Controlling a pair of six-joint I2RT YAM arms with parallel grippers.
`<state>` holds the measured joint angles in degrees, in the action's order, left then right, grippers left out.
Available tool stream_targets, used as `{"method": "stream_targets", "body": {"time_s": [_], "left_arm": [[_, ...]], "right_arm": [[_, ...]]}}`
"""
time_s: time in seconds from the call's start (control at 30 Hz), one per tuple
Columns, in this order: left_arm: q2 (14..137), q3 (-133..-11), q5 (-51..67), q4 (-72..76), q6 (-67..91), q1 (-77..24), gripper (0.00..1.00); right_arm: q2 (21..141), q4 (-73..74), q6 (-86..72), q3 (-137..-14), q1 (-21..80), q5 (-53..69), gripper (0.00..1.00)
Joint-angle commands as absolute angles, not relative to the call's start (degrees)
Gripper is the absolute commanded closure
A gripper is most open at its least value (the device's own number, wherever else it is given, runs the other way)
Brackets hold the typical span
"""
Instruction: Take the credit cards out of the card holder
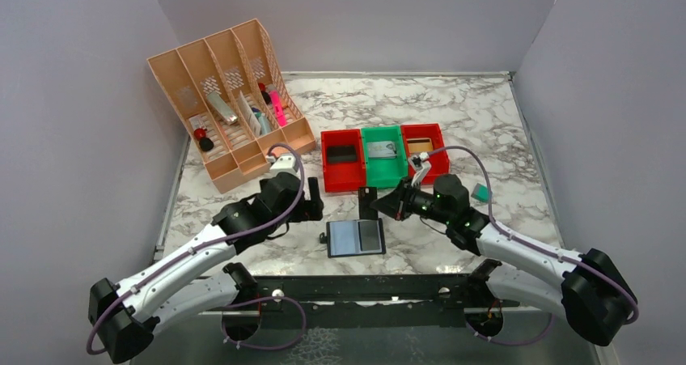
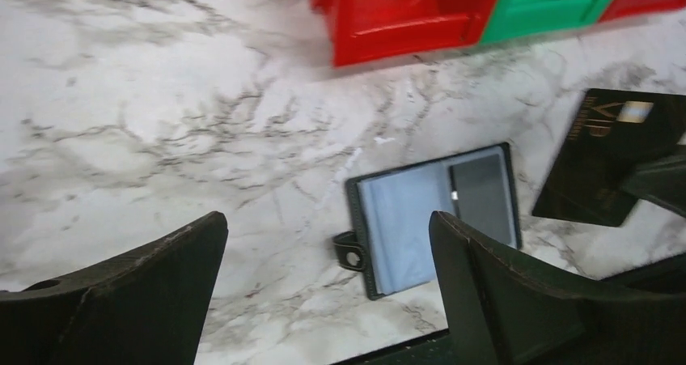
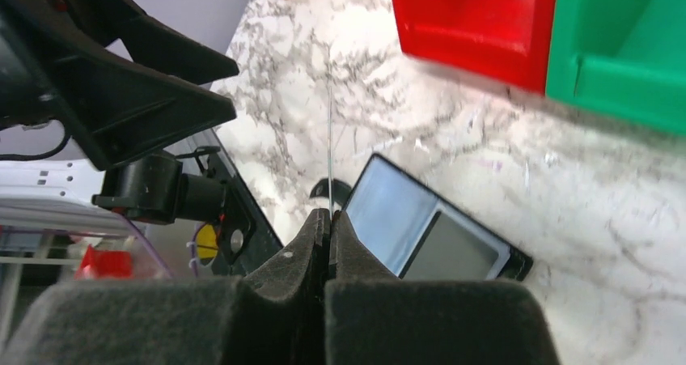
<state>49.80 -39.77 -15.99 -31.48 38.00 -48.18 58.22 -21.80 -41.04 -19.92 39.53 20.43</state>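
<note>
The black card holder (image 1: 354,239) lies open on the marble near the front edge, tab to the left. Its left panel is pale blue, and a grey credit card (image 1: 371,235) sits in the right panel (image 2: 482,199) (image 3: 453,252). My right gripper (image 1: 382,204) is shut on a black credit card (image 1: 368,197), held above and behind the holder. That card shows flat in the left wrist view (image 2: 603,150) and edge-on in the right wrist view (image 3: 330,138). My left gripper (image 1: 315,203) hovers left of the holder (image 2: 437,219), wide open, with nothing between its fingers (image 2: 154,288).
Behind the holder stands a row of bins: red (image 1: 340,159), green (image 1: 383,154) and red (image 1: 425,146), each with something inside. A peach file organizer (image 1: 230,110) holding small items fills the back left. A small teal block (image 1: 481,192) lies at the right.
</note>
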Motion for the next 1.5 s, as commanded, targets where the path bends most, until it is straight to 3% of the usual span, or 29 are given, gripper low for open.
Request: {"method": "stream_targets", "body": {"time_s": [0.0, 0.27, 0.7, 0.87, 1.07, 1.47], "left_arm": [[45.4, -40.4, -27.0, -42.9, 40.1, -45.5, 0.01], [42.5, -41.0, -33.4, -41.0, 33.0, -39.5, 0.01], [48.3, -39.0, -14.2, -30.1, 24.3, -19.5, 0.01], [46.7, -38.8, -15.8, -30.3, 24.3, -19.1, 0.01], [46.2, -38.5, -15.5, -30.3, 24.7, -19.1, 0.01], [46.4, -38.8, -17.1, -30.3, 23.9, -19.1, 0.01]], "right_arm": [[57.9, -23.1, -32.6, -24.8, 39.3, 18.7, 0.99], [59.2, -17.3, -22.5, -32.1, 39.3, 18.2, 0.99], [76.8, -3.5, -2.3, -51.3, 40.2, 5.8, 0.99], [88.2, 2.0, 10.2, -60.7, 43.2, -2.4, 0.99], [96.0, -4.4, 25.2, -62.0, 49.2, -9.9, 0.99], [104.9, -11.2, 38.1, -66.4, 50.3, -18.5, 0.99]]}}
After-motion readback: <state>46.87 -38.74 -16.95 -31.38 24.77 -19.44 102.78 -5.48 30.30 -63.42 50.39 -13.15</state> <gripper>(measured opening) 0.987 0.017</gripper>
